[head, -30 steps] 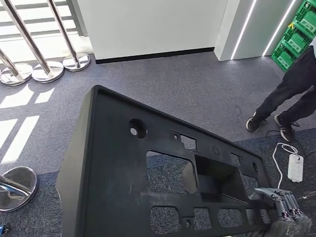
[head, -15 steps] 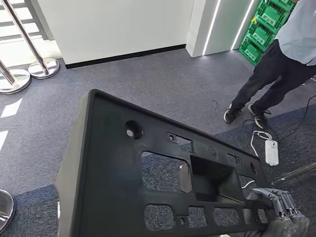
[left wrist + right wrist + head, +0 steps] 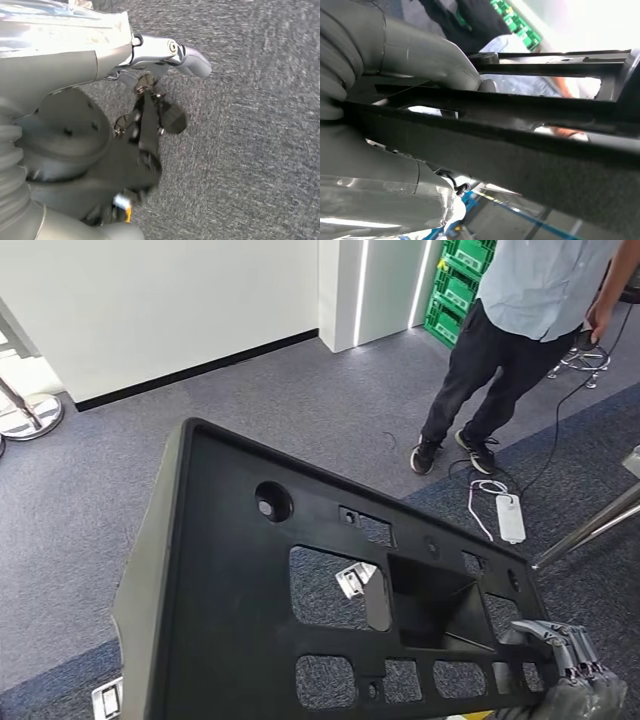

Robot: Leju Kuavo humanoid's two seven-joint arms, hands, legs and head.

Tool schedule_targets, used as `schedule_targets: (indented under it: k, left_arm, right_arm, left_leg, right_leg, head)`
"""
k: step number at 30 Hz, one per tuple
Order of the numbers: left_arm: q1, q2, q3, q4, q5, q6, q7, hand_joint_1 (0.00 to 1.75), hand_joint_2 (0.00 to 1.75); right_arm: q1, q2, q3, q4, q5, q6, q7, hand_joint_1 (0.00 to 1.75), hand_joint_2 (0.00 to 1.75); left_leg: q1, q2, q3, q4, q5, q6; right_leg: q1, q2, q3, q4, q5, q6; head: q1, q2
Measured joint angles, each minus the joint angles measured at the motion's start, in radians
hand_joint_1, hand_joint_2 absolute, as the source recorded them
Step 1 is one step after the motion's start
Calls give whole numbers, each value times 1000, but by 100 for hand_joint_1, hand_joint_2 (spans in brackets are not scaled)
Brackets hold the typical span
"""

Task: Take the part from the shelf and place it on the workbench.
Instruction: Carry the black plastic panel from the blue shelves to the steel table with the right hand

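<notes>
A large black plastic part [image 3: 226,570], a flat panel with several cut-outs and a raised rim, is carried tilted above the grey carpet in the head view. My right hand [image 3: 577,670] grips its lower right edge. In the right wrist view the grey thumb [image 3: 433,60] lies over one rib of the part [image 3: 546,155], with the rest of the hand beneath it. In the left wrist view my left hand [image 3: 151,125] hangs above bare carpet, thumb out and silver-grey fingers reaching forward, holding nothing.
A person [image 3: 521,300] in a light shirt and dark trousers stands at the back right, by green crates [image 3: 464,275]. A white power strip [image 3: 509,517] and cables lie on the carpet. A metal pole [image 3: 589,530] slants in at right. A stanchion base [image 3: 34,415] stands far left.
The camera has turned right, so the wall, stanchions and crates slid left and the person came further into view. The part and my right hand keep their place in the picture.
</notes>
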Motion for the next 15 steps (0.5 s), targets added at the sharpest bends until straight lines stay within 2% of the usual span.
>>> schedule_targets:
  k: [1, 2, 3, 4, 5, 6, 7, 8, 9, 11, 12, 13, 15]
  left_arm:
    - [1, 0, 0, 0, 0, 0, 0, 0, 175]
    - [1, 1, 1, 0, 0, 0, 0, 0, 175]
    - [0, 1, 2, 0, 0, 1, 1, 0, 175]
    - [0, 1, 2, 0, 0, 1, 1, 0, 175]
    - [0, 1, 2, 0, 0, 1, 1, 0, 175]
    - [0, 2, 2, 0, 0, 1, 1, 0, 175]
    - [0, 2, 2, 0, 0, 1, 0, 0, 175]
    - [1, 2, 3, 0, 0, 1, 0, 0, 175]
    - [1, 2, 3, 0, 0, 1, 0, 0, 175]
    - [-1, 1, 3, 0, 1, 1, 0, 0, 175]
    - [-2, 0, 3, 0, 1, 1, 0, 0, 175]
    - [-2, -1, 3, 0, 0, 1, -1, 0, 175]
    - [-1, -2, 3, 0, 0, 1, -2, 0, 175]
  right_arm:
    - [0, 0, 0, 0, -1, 0, 0, 175, 175]
    - [1, 0, 0, 0, -1, 0, 0, 175, 175]
    - [1, 0, -1, 0, -2, 0, -1, 175, 175]
    - [2, 0, -1, 0, -2, 0, -1, 175, 175]
    - [2, 0, -1, 0, -2, 0, -1, 175, 175]
    - [2, 0, -2, 0, -2, 0, -2, 175, 175]
    - [2, 0, -2, 0, -3, 0, -2, 175, 175]
    - [2, 0, -2, 0, -3, 1, -3, 175, 175]
    - [3, 1, -3, 0, -4, 1, -3, 175, 175]
    - [5, 1, -5, -1, -6, 0, -6, 175, 175]
    - [6, 1, -6, -1, -7, 0, -7, 175, 175]
    - [6, 1, -6, -2, -8, 0, -7, 175, 175]
    - [4, 1, -6, -3, -9, 0, -8, 175, 175]
  left_leg:
    - [0, -8, -37, 66, -24, -1]
    - [-1, -11, -67, 114, -33, -2]
    - [0, -12, -83, 129, -22, -3]
    - [0, -14, -81, 105, 9, -3]
    - [1, -19, -63, 50, 53, -2]
    - [3, -35, -40, -10, 88, -1]
    - [5, -51, -18, -66, 111, 1]
    - [5, -66, -4, -100, 120, 4]
    - [4, -75, 2, -113, 116, 7]
    - [1, -64, 5, -119, 115, 17]
    - [2, -56, 8, -121, 114, 23]
    - [4, -46, 10, -123, 114, 29]
    - [5, -24, 16, -125, 110, 36]
  right_leg:
    - [1, 10, 1, 0, -2, -3]
    - [1, 23, 3, 1, -3, -4]
    - [2, 36, 6, 1, -6, -5]
    - [1, 50, 10, 2, -8, -3]
    - [1, 65, 15, 5, -13, -1]
    - [-1, 77, 18, 8, -18, 3]
    - [0, 90, 19, 14, -24, 8]
    - [-1, 100, 17, 19, -28, 14]
    - [-3, 108, 14, 22, -31, 20]
    - [-7, 122, 10, 24, -34, 29]
    - [-7, 111, 7, 30, -39, 34]
    - [-7, 89, -2, 51, -53, 40]
    - [-8, 32, -51, 150, -100, 51]
  head:
    - [-1, 0]
    - [-1, 0]
    - [-1, 0]
    - [-1, 0]
    - [-1, 0]
    - [0, 0]
    - [0, 0]
    - [0, 0]
    - [1, 0]
    - [0, 0]
    - [1, 0]
    - [2, 0]
    - [4, 0]
